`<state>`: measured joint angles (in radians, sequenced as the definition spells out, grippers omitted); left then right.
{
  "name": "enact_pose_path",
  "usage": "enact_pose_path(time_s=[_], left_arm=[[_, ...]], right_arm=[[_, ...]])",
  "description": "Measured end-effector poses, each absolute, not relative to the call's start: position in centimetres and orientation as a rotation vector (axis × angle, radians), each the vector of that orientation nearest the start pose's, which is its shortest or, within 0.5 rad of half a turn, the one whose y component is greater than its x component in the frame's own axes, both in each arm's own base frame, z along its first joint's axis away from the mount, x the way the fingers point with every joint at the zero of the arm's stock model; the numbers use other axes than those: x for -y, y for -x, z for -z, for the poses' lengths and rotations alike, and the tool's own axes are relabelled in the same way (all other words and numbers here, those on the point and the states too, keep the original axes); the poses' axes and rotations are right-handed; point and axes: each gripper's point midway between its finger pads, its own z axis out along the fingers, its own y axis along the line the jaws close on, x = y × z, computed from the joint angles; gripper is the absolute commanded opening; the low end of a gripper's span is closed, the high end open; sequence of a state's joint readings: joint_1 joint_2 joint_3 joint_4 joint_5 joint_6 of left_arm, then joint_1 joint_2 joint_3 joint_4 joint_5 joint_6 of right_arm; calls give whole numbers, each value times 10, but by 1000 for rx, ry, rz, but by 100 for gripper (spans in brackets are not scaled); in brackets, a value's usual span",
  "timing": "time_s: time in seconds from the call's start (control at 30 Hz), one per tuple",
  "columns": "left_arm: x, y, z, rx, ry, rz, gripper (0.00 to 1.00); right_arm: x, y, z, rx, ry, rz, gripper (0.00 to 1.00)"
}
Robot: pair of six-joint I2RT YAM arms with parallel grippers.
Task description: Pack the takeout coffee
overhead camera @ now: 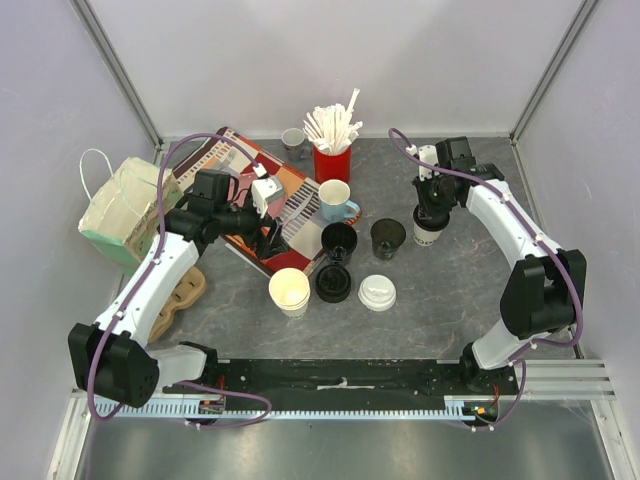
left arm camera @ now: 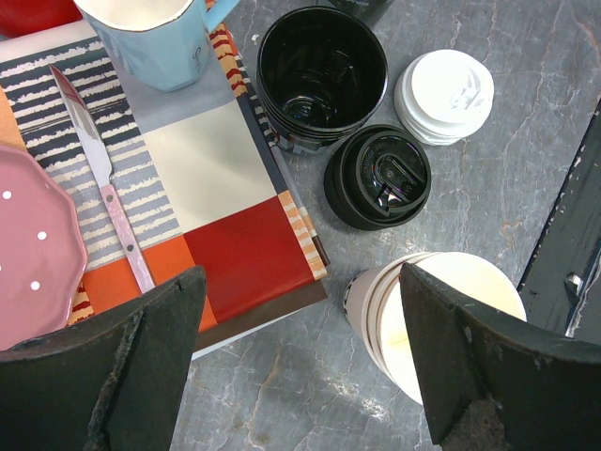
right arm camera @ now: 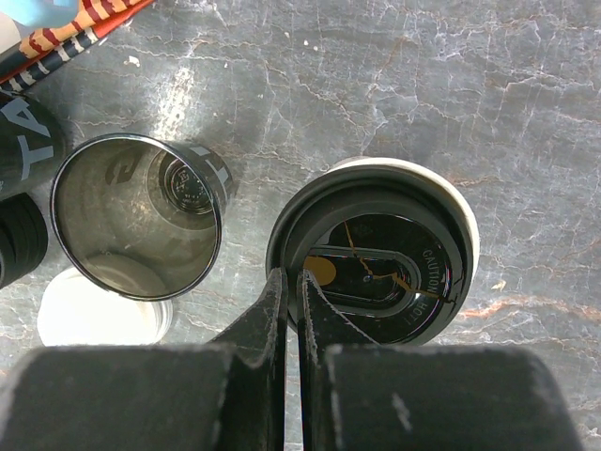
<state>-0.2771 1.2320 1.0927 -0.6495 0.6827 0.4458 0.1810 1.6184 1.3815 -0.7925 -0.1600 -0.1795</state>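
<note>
We see the right gripper (right arm camera: 292, 282) at the far right of the grey marble table (overhead camera: 450, 300), directly over a white paper cup (overhead camera: 428, 236) capped with a black lid (right arm camera: 413, 235). Its fingers are pressed together with only a hairline between them, and their tips sit at the near rim of that lid. We cannot tell whether they pinch the rim or merely rest on it. Just left of this cup stands an empty smoky tumbler (right arm camera: 136, 216), close beside it but apart.

The left gripper (left arm camera: 300, 282) hangs over the near corner of a striped and red placemat (left arm camera: 244, 244), its fingers spread wide and holding nothing. Below the right finger (left arm camera: 479, 366) we make out a stack of white paper cups (left arm camera: 441, 310), open and empty. Beyond it lie a stack of black lids (left arm camera: 377, 177) and a stack of white lids (left arm camera: 443, 94) side by side, with nested black cups (left arm camera: 321, 70) just behind the black lids.

On the placemat rest a light-blue mug (left arm camera: 150, 38), a knife (left arm camera: 99, 169) and a pink plate (left arm camera: 33, 254). At the table's left edge we see a paper bag (overhead camera: 120, 210) — and in front of it a brown cardboard cup carrier (overhead camera: 178, 300).
</note>
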Motion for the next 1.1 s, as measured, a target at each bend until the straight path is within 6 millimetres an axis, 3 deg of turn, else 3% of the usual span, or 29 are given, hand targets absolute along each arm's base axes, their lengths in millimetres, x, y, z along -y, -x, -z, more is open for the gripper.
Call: enact_pose_path(time_s=[0.07, 0.23, 0.67, 1.1], left_arm=[[179, -274, -204, -1962, -1089, 709, 91], [179, -274, -204, -1962, -1089, 709, 91], [179, -274, -204, -1962, -1090, 709, 91], [178, -274, -204, -1965, -1089, 710, 91]], right_arm=[[-89, -369, -144, -2535, 522, -208, 2], [-89, -371, -145, -2529, 521, -208, 19], [-87, -367, -139, -2547, 519, -199, 30], [-88, -367, -142, -2538, 520, -204, 52]])
